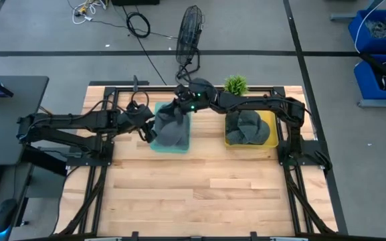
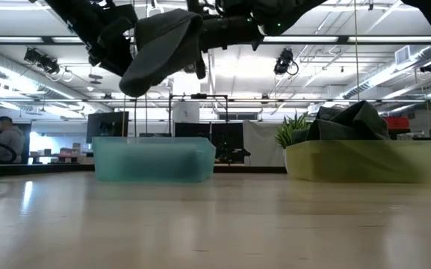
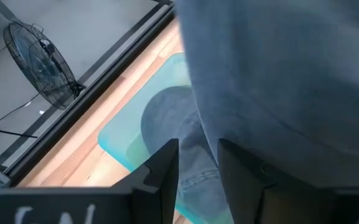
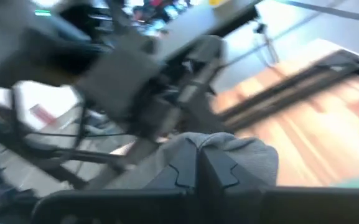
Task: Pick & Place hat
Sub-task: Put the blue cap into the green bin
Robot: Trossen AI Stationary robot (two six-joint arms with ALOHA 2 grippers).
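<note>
- High view: the wooden table (image 1: 199, 194) fills the middle of the scene, with a black frame along its edges and both dark arms reaching in toward its far half.
- The left arm (image 1: 72, 124) stretches in from the left side and the right arm (image 1: 266, 104) bends in from the right; both end over the teal bin.
- The teal bin (image 1: 179, 144) sits on the far half of the table, left of centre. In the low view it stands flat on the wood (image 2: 154, 159), with nothing showing above its rim.
- The yellow bin (image 1: 267, 134) stands well apart to the right of the teal one and holds a heap of dark grey hats (image 1: 246, 126); the low view shows that heap rising above the yellow rim (image 2: 349, 119).
- The grey hat (image 2: 159, 48) hangs in the air above the teal bin, clear of its rim, drooping from where it is gripped at the top.
- The left gripper (image 3: 198, 171) sits at the hat's left side; its fingers stand part open with nothing between them, so it does not yet pinch the hat.
- The right gripper (image 4: 198, 168) has its fingers pressed together on a fold of the same hat, at its upper right.
- A small green plant (image 1: 235, 84) stands at the far table edge, behind the yellow bin.
</note>
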